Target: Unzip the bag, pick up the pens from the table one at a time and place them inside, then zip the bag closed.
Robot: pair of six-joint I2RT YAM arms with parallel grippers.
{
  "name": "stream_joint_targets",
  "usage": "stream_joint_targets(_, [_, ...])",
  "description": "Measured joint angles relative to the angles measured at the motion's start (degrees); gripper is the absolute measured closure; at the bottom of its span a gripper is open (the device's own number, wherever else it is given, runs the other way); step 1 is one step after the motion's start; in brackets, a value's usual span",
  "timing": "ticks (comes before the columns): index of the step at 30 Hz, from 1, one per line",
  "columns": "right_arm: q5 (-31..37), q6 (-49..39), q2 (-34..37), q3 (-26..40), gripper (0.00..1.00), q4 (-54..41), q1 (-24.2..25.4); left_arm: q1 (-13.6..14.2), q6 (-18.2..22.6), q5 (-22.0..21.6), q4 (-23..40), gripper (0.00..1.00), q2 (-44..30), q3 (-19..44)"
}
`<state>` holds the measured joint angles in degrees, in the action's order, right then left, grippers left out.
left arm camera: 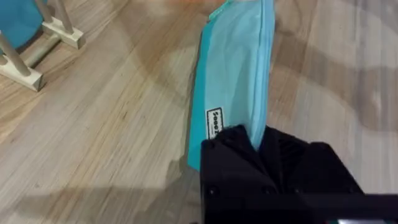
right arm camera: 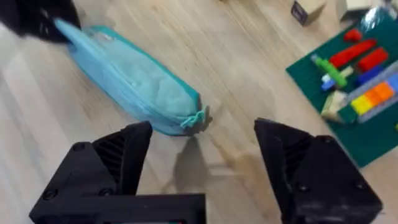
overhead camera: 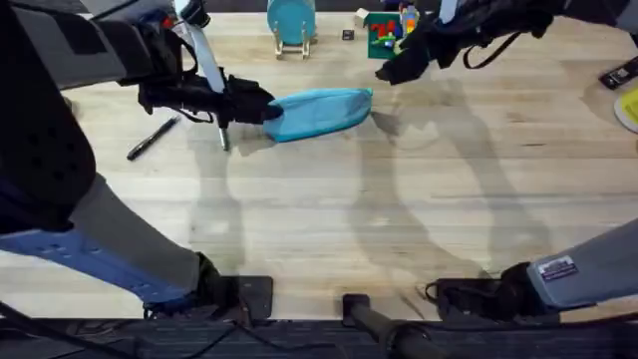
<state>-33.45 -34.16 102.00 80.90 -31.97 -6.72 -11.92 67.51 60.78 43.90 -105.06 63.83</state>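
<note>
The soft light-blue fabric pouch is held up by its left end over the light wooden plank counter with its long axis running across the counter, one end toward the left arm and the other, slightly farther back, toward the right arm. Its zipper pull hangs at the end nearer the right arm, and in the right wrist view the zipper line looks closed up to that pull. What the pouch holds cannot be told.

The left hand is clamped on the pouch's near-left end; in the left wrist view its black fingers pinch the fabric just past a small white label.

The right hand hovers above the counter just beyond the pouch's zipper-pull end, its black fingers spread wide apart with nothing between them, not touching the pouch.

A slim black pen lies on the counter to the left of the pouch, well apart from it, angled diagonally. A slim silver-grey pen lies just beside the pouch's clamped end, below the left hand, pointing roughly front to back.

Behind the pouch stands a round teal disc on a wooden stand. Behind the pouch's zipper-pull end is a green baseplate with coloured building bricks.
</note>
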Motion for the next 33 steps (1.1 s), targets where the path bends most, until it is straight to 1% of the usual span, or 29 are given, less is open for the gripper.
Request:
stream_joint_targets(4, [0.0, -7.15, -0.02, 0.0, 0.005, 0.0, 0.0, 0.0, 0.0, 0.0, 0.0, 0.957, 0.0, 0.0])
stream_joint_targets(13, [0.0, -18.95, 0.0, 0.0, 0.005, 0.0, 0.15, 0.0, 0.0, 0.0, 0.0, 0.958, 0.0, 0.0])
stream_joint_targets(19, [-0.01, -22.72, 1.51, 0.07, 0.005, 0.0, 0.31, 0.0, 0.0, 0.0, 0.0, 0.958, 0.0, 0.0])
stream_joint_targets(25, [0.0, -26.88, 6.19, 0.07, 0.005, 0.17, 0.31, 0.0, 0.0, 0.02, 0.0, 0.957, 0.0, 0.0])
stream_joint_targets(33, [-0.02, -30.03, 8.01, 0.07, 0.005, 0.31, 0.31, 0.0, 0.0, 0.0, -0.01, 0.957, 0.0, 0.0])
